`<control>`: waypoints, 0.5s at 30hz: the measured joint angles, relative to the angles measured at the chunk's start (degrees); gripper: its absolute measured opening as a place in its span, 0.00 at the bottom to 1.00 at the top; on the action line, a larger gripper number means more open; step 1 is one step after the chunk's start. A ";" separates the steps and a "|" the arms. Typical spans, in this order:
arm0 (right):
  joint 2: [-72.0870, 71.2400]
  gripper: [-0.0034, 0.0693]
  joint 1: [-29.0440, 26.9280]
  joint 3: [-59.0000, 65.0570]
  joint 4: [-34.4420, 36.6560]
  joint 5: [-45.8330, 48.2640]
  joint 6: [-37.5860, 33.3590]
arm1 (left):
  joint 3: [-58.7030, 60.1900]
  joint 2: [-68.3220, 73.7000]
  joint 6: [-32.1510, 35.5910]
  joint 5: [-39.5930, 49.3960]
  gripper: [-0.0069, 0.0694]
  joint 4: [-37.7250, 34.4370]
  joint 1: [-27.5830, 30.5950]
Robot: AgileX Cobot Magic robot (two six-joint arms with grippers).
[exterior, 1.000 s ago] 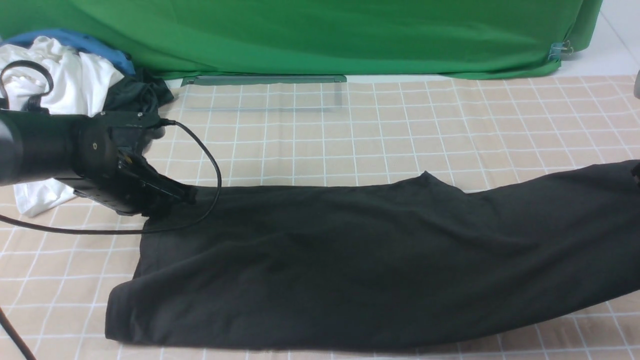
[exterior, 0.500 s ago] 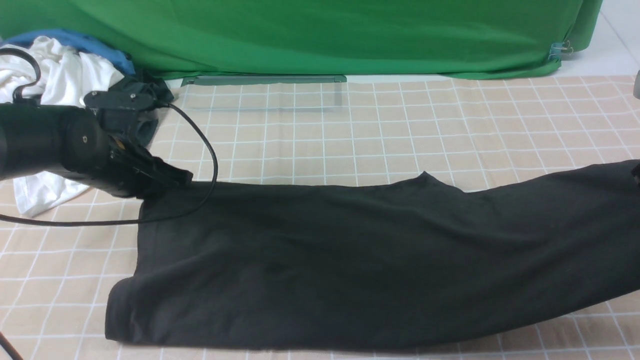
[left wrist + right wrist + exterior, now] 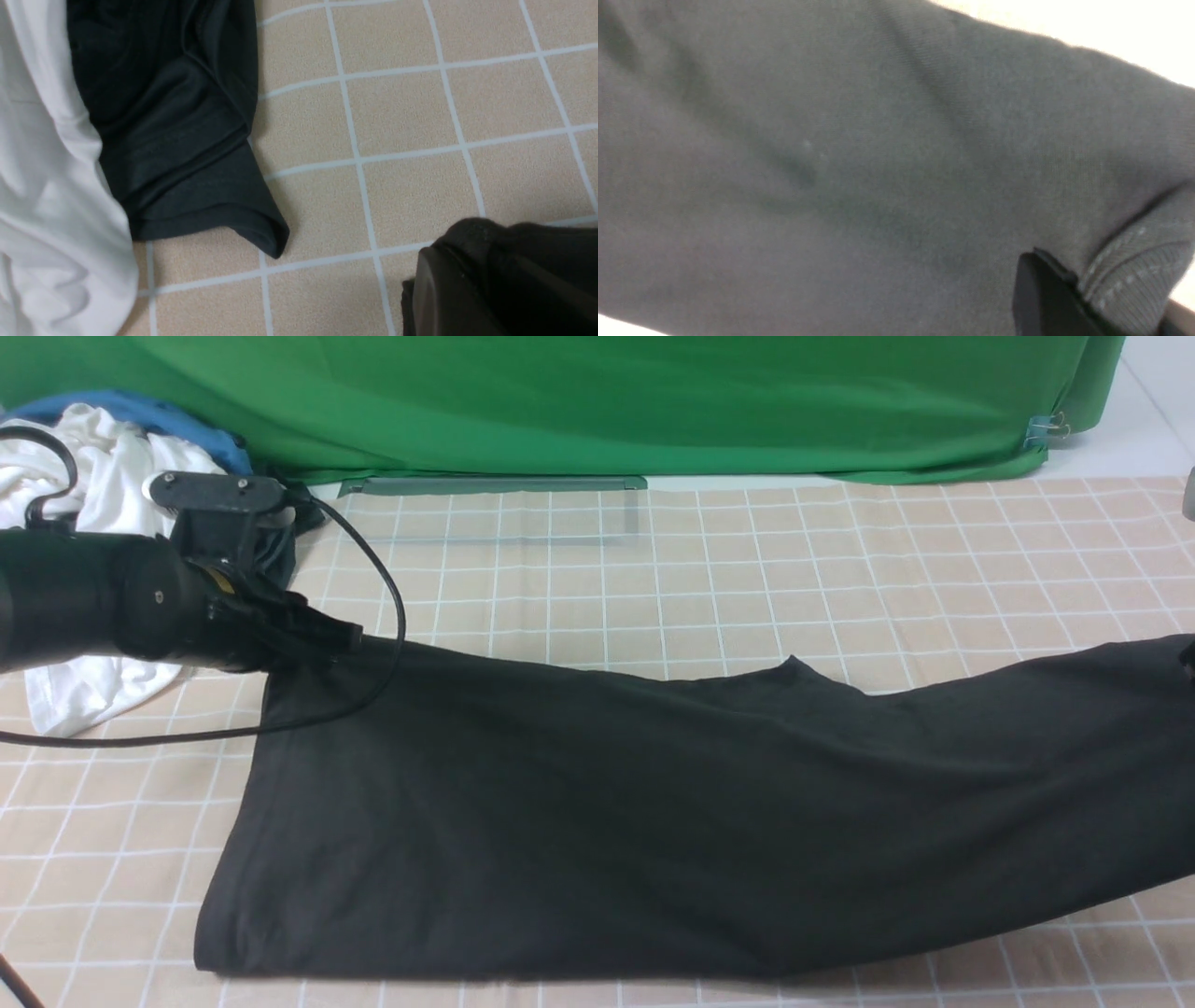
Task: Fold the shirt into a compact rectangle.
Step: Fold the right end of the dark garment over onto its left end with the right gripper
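Observation:
The black shirt (image 3: 653,803) lies stretched across the checked tablecloth, from the left side to past the front view's right edge. My left gripper (image 3: 341,637) is shut on its far left corner and holds that corner just off the cloth. In the left wrist view the bunched black fabric (image 3: 518,247) sits in the left gripper (image 3: 472,266). The right arm is beyond the right edge of the front view. In its wrist view the right gripper (image 3: 1078,287) is shut on a ribbed, stitched edge (image 3: 1129,275) of the shirt (image 3: 831,163). No print or label shows.
A pile of white, blue and dark clothes (image 3: 112,476) lies at the back left, close behind the left arm. Its dark grey garment (image 3: 177,140) and white cloth (image 3: 46,210) show in the left wrist view. A black cable (image 3: 397,616) loops over the shirt's corner. A green backdrop (image 3: 597,401) hangs behind.
My left gripper has moved away from me and a little up with the shirt's corner. The left side of the shirt is drawn out longer and flatter. The right end has not moved.

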 joint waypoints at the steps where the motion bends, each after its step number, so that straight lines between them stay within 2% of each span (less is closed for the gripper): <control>1: 0.00 0.19 0.00 0.00 0.00 0.00 0.00 | 0.00 0.00 0.00 -0.45 0.22 0.25 0.00; 6: 0.00 0.19 0.00 0.00 0.00 0.00 -0.14 | -0.64 -0.53 -0.47 1.07 0.32 0.79 0.23; 10: 0.00 0.19 0.00 0.00 0.00 0.05 -0.14 | -0.64 -2.99 -4.01 5.52 0.33 -0.30 0.12; 13: 0.00 0.19 0.00 0.00 0.00 0.05 -0.14 | -0.84 -4.96 -3.14 10.91 0.33 -5.48 -1.54; 15: 0.00 0.19 0.00 0.00 0.00 0.11 -0.14 | -1.02 -5.40 1.30 14.77 0.33 -10.50 -4.34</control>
